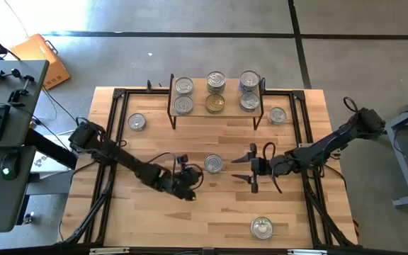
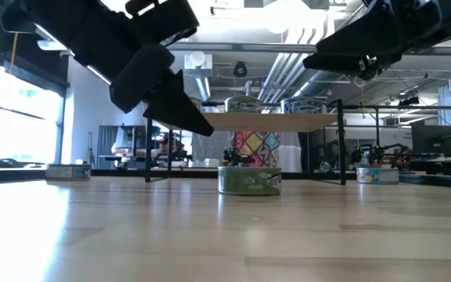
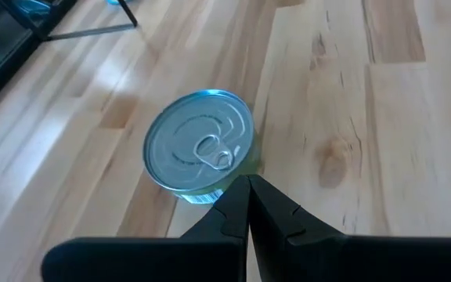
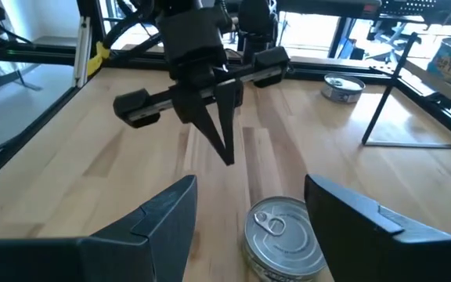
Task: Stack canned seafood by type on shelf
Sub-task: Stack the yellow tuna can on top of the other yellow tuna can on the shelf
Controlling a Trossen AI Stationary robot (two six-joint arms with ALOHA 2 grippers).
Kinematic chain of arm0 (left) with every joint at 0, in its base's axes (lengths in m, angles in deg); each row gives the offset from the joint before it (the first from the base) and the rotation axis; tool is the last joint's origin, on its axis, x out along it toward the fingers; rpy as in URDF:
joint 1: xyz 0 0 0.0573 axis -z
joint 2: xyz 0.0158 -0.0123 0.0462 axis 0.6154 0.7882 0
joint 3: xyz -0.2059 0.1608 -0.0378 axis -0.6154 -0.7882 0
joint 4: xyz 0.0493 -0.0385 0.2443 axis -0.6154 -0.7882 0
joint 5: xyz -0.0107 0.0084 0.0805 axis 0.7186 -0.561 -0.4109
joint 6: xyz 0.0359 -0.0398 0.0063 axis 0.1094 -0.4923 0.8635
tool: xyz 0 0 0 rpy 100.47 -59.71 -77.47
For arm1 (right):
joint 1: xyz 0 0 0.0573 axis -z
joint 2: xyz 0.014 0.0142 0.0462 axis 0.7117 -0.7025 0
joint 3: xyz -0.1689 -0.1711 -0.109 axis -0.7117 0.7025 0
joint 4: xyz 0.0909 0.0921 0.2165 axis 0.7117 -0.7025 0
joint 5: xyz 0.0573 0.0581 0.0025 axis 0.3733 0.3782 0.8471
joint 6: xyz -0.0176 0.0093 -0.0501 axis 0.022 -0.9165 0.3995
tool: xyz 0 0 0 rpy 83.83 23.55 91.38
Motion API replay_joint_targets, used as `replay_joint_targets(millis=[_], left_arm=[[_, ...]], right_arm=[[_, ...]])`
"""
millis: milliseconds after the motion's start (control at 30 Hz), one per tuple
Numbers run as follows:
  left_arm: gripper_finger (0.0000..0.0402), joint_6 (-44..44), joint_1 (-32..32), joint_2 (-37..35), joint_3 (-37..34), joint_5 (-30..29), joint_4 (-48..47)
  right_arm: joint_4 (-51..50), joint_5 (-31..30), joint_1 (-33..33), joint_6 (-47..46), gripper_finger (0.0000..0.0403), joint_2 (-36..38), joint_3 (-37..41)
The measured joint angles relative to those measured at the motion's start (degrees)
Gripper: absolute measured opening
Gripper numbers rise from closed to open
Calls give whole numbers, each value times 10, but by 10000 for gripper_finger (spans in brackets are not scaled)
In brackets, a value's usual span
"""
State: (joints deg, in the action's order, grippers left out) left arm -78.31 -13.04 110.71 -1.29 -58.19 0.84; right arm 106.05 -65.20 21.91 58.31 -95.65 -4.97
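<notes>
One tin point(image 1: 213, 163) between shut left claw point(image 1: 187, 176), open right claw point(image 1: 253, 168)

1. The tin point(image 1: 213, 163) in the middle of the table point(image 1: 289, 227) has a silver lid and a greenish side label.
2. Up on the shelf point(image 1: 217, 113), which has a light wood top and thin black legs, one tin point(image 1: 215, 104) is gold-lidded, while the other lids are silver.
3. The back right shelf tin point(image 1: 249, 81) shows bluish sides.
4. The table is pale wood planks with darker grain streaks.
5. Both grippers, left point(image 1: 190, 185) and right point(image 1: 253, 168), are plain black.
6. The floor is grey.
</notes>
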Motion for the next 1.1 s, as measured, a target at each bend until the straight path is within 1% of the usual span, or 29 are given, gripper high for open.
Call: replay_joint_targets(millis=[233, 367, 433, 567, 667, 733, 800, 933, 1033, 1100], left_arm=[[0, -2, -1, 0, 0, 0, 25], [0, -29, 2, 0, 0, -1, 34], [0, -60, 5, -6, 0, -17, 12], [0, -164, 40, -67, 0, -106, -138], [0, -264, 79, -121, 0, -172, -269], [0, -342, 99, -157, 0, -204, -348], [0, -426, 109, -186, 0, -200, -423], [0, -567, 111, -213, 0, -143, -561], [0, -624, 108, -207, 0, -135, -624], [0, -652, 105, -199, 0, -132, -638]], right_arm=[[0, 0, 0, -2, 229, 0, 0], [0, 0, 0, -1, 229, 0, 0], [0, 0, 1, 1, 229, 0, 0], [0, 0, 6, 0, 229, 0, 0], [0, 0, 6, 2, 229, 0, 0], [1, 0, 6, 3, 229, 0, 0], [2, 0, 6, 4, 229, 0, 0], [1, 0, 6, 4, 229, 0, 0], [1, 0, 6, 4, 229, 0, 0], [0, 0, 6, 5, 229, 0, 0]])
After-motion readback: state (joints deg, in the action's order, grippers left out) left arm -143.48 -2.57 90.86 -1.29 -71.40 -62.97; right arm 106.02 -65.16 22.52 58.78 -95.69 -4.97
